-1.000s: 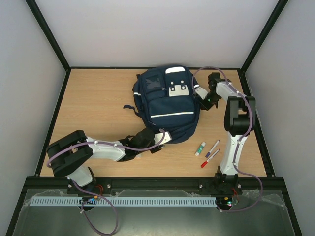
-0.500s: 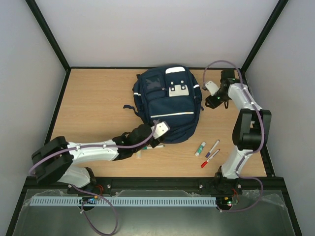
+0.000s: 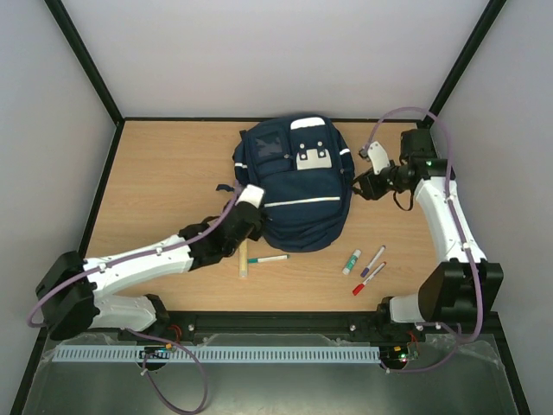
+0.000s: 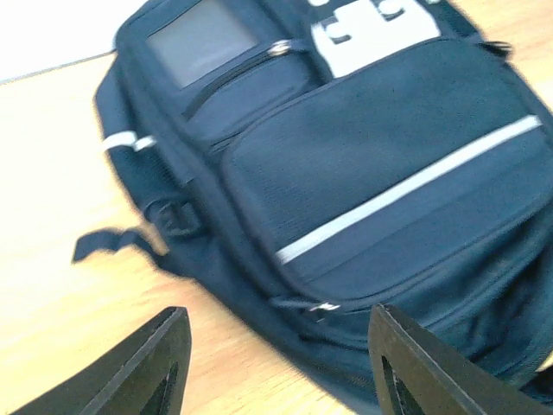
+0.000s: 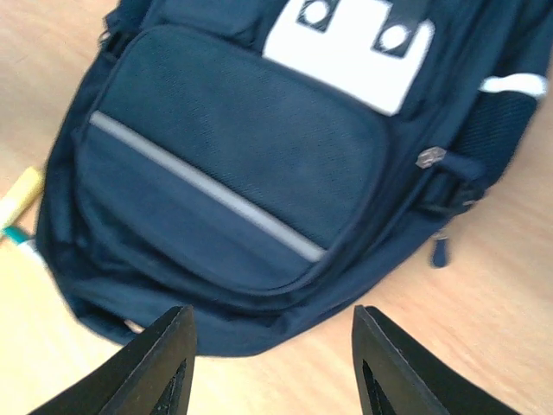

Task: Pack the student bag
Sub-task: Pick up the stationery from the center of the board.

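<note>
the left gripper [image 4: 278,318] hovers with its fingers spread and empty, just off the near-left edge of the student bag [image 3: 294,186]. the bag lies flat, front up, at the back middle of the table [image 3: 164,173]. near its lower edge a yellow stick [image 3: 244,266] and a green-capped pen [image 3: 268,258] lie loose on the wood. farther right, three markers [image 3: 373,258] sit apart from the bag. the right gripper [image 5: 270,316], fingers likewise parted and holding nothing, hangs by the bag's right side. packing looks barely under way: the visible zips appear shut and five items lie outside. the bag is navy fabric, with a thin pale stripe across its front pocket, a grey-white patch above it and a strap trailing left.
</note>
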{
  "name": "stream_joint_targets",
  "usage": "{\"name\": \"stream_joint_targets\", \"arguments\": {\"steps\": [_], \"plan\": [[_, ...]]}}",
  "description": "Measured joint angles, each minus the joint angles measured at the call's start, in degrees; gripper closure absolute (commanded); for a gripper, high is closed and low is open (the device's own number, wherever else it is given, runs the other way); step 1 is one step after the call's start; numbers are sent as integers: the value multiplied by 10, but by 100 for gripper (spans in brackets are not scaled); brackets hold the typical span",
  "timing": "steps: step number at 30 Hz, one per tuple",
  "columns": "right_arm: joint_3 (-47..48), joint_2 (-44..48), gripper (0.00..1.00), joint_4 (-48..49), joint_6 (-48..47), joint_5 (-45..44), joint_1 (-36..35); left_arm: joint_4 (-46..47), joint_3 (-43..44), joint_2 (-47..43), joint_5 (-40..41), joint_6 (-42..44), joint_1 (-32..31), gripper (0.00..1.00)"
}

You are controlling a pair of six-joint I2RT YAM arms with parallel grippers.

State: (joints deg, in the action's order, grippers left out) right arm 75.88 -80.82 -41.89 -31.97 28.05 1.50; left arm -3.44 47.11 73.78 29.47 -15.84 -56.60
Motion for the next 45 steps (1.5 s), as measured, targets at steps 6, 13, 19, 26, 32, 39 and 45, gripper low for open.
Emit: {"name": "stream_joint_targets", "arguments": {"steps": [6,13,19,26,32,39,45], "plan": [[-136,75,49,59,48,13,-53,-89,-17,-44,-19,-102,60,39],[-227,83,49,140,108,12,-132,-148,-49,-38,-70,-184,89,40],[-245,84,49,188,127,10,-152,-175,-47,40,-101,-224,93,43],[-267,84,48,200,130,7,-153,-191,-39,114,-115,-242,93,44],[-271,85,48,203,129,2,-153,-180,-24,139,-133,-243,93,44],[-273,85,48,204,129,0,-153,-166,-12,156,-145,-242,88,43],[-273,85,48,204,129,0,-153,-179,-5,156,-141,-230,58,36]]}}
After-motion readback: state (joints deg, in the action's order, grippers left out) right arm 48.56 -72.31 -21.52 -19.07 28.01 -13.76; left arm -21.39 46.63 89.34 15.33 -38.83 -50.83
